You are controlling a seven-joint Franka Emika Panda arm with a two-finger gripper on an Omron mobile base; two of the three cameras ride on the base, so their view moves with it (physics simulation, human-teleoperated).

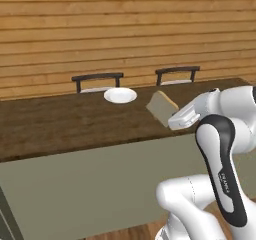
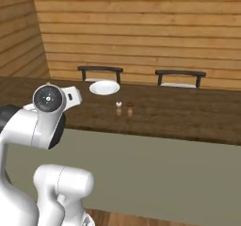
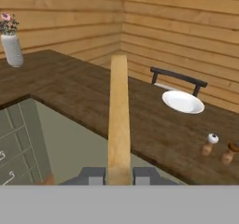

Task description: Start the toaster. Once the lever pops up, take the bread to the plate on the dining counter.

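End effector (image 3: pixel 119 175) clamped on the bread (image 3: pixel 119 120), one finger (image 3: pixel 92 175) each side of the slice's near end. In the hand view the bread shows edge-on, running straight out from the end effector. Left base view: bread (image 1: pixel 162 107) tilted, held up off the tabletop (image 1: pixel 60 121), end effector (image 1: pixel 172 120) at its lower right edge.

Bread sits over the near side of the tabletop, well apart from the plate (image 1: pixel 120 95). Plate (image 3: pixel 182 101) lies beyond the bread and off to one side, flat on the tabletop (image 3: pixel 84 94), nothing on it.

Nearer than the plate, two small shakers (image 2: pixel 124 108) stand side by side on the tabletop (image 2: pixel 188 112); one white-topped (image 3: pixel 210 144), one dark-topped (image 3: pixel 228 153).

Just behind the plate (image 2: pixel 104 87), a black-framed chair (image 2: pixel 100 72); second chair (image 2: pixel 180 77) further along the same far edge. Plank wall (image 2: pixel 141 27) behind the chairs.

Hand view, far from the plate: white vase with pink flowers (image 3: pixel 10 43) on the tabletop; grey-green drawers (image 3: pixel 16 146) below the near edge.
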